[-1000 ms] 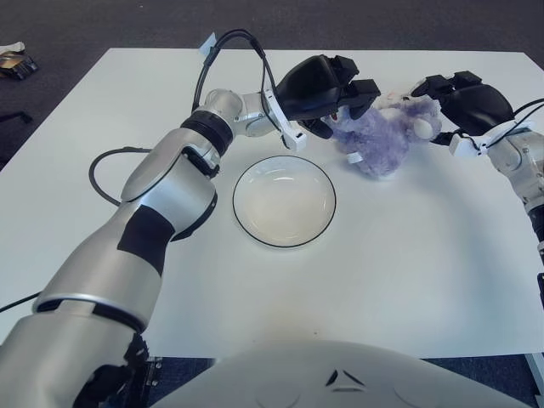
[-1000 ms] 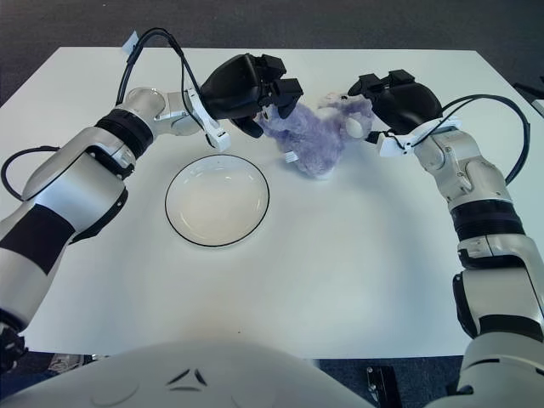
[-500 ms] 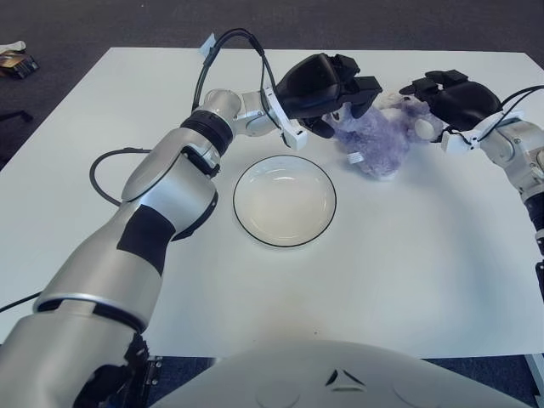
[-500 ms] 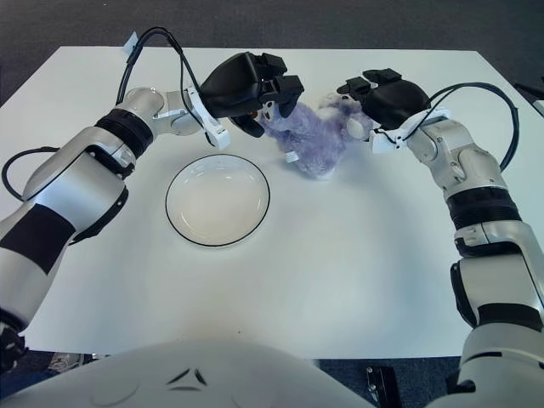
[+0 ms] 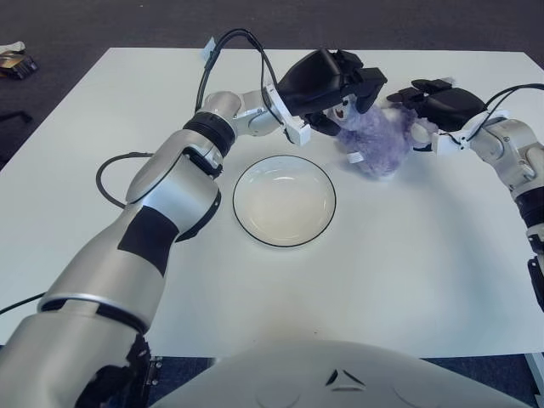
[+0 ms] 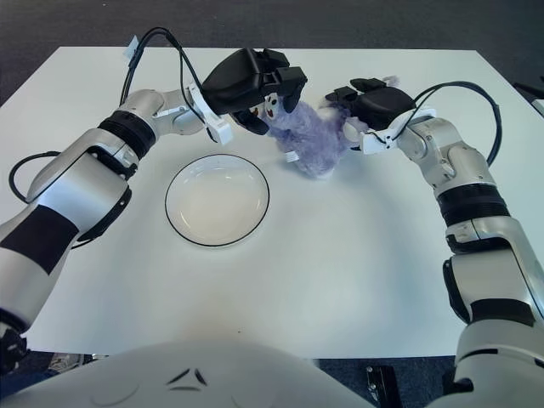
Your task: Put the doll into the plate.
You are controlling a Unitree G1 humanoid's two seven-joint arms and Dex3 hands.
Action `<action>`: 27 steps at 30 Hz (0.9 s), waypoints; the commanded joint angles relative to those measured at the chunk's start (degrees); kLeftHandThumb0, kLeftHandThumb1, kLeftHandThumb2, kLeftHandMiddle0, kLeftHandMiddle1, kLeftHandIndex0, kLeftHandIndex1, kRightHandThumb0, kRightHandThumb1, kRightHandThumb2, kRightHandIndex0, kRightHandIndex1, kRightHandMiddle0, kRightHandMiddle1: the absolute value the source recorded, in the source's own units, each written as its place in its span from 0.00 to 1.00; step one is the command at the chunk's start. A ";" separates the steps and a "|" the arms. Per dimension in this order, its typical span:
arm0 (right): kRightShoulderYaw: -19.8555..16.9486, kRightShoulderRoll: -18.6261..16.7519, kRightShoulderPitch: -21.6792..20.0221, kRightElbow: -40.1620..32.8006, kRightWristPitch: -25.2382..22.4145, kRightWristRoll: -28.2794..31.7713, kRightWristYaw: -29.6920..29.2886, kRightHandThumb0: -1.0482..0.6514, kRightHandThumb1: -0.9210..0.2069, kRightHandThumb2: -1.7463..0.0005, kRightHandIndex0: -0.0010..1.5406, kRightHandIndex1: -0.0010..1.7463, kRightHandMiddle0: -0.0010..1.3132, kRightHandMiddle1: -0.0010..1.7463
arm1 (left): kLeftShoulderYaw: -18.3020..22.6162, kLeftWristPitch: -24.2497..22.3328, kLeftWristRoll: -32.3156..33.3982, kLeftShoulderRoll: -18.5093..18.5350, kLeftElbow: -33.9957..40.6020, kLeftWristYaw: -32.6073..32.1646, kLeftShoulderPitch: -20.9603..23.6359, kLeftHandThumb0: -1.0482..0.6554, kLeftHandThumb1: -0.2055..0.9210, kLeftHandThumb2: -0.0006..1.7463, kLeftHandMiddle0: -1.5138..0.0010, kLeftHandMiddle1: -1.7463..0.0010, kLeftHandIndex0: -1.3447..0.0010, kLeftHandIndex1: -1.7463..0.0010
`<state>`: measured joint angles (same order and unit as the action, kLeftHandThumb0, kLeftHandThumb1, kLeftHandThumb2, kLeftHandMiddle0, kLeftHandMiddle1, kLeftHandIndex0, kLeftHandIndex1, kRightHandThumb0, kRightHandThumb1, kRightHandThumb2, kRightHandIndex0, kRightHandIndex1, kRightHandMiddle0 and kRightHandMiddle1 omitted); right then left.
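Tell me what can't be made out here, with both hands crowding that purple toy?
- Both eye views: the doll's far left side, hidden behind the left hand.
- Whether the left hand's fingers actually grip the doll: contact is hidden under the hand.
- The doll's right end, covered by the right hand; any grip there is unclear.
- Left eye view: the right arm is cut off by the picture's right edge.
- The plate shows fully.

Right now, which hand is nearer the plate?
Left. The left hand sits just beyond the plate's far rim, at the doll's left side. The right hand is farther off, at the doll's right side.
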<state>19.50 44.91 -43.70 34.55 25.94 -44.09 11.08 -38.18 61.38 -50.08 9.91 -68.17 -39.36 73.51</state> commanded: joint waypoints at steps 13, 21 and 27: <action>5.41 -2.20 -4.17 6.93 0.79 -6.14 -7.39 0.21 0.54 0.51 0.03 0.01 0.00 0.34 | 2.70 0.07 3.38 -0.76 0.10 3.65 -2.33 0.61 0.33 0.84 0.49 0.07 0.63 0.00; 6.44 -4.05 -5.67 9.03 0.12 -4.74 -5.73 0.17 0.43 0.58 0.05 0.02 0.00 0.35 | 3.15 -0.47 3.83 -0.75 0.39 5.22 -2.71 0.61 0.33 0.84 0.49 0.06 0.63 0.00; 6.42 -5.29 -5.57 9.53 -1.22 -4.37 -5.89 0.15 0.37 0.62 0.08 0.02 0.00 0.36 | 3.76 -0.45 4.66 -0.78 0.70 7.34 -3.01 0.61 0.32 0.85 0.49 0.06 0.62 0.00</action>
<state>25.50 40.74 -48.62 43.22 25.68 -48.69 4.99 -35.10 61.04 -46.31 8.98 -67.87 -33.27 71.36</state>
